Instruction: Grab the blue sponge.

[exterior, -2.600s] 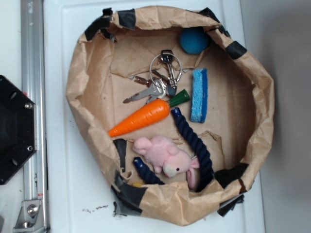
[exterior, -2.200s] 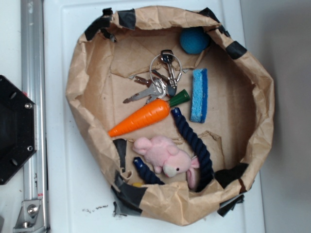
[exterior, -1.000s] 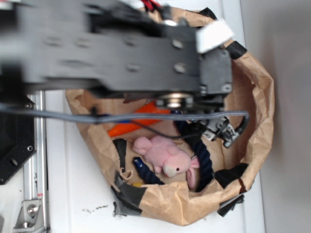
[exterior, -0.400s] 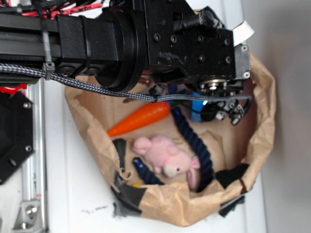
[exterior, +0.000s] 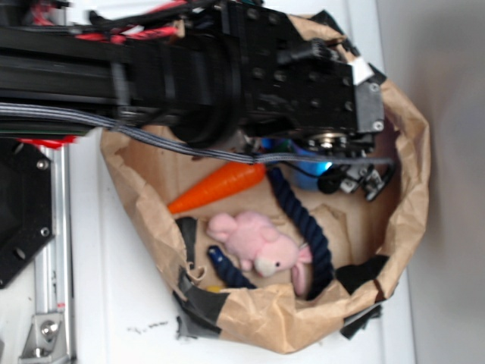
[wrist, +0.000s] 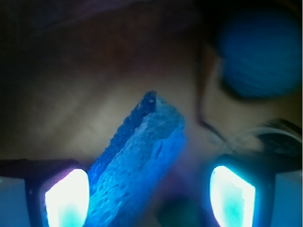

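The blue sponge lies slantwise on the brown paper, its upper end pointing up and right in the wrist view. My gripper is open and straddles it. The left pad sits close against the sponge's lower end, and the right pad stands well apart from it. In the exterior view only a blue patch of the sponge shows under the black arm, with the gripper just to its right.
All of this is inside a brown paper bag with a high crumpled rim. A round blue ball sits beyond the sponge. An orange carrot, a navy rope and a pink plush toy lie nearby.
The arm, absent at first, has swung in over the bag and covers its upper half. The gripper has settled around the sponge, which has not moved.
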Controlling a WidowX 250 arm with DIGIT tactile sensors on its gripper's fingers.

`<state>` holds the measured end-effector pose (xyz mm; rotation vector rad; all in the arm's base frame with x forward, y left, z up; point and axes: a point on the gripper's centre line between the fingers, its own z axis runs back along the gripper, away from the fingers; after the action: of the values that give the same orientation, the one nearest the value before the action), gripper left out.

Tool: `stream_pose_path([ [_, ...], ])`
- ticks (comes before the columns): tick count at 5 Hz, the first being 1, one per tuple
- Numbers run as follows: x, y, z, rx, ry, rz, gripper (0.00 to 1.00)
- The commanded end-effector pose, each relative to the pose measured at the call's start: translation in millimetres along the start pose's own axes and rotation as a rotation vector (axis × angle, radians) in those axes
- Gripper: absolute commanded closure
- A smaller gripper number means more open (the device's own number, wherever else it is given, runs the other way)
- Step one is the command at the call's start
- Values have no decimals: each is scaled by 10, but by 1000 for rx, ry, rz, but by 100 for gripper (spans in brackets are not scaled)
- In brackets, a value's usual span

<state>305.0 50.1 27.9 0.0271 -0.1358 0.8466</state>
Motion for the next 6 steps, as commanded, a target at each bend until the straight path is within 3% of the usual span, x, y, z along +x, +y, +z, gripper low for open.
stream_pose_path([
  [1, 120, -168, 31, -33, 0, -39, 0],
  [2, 44, -153, 52, -37, 4, -54, 100],
  [5, 53, -83, 330, -74, -20, -169, 100],
  [6, -84, -73, 858, -99, -87, -420, 100],
])
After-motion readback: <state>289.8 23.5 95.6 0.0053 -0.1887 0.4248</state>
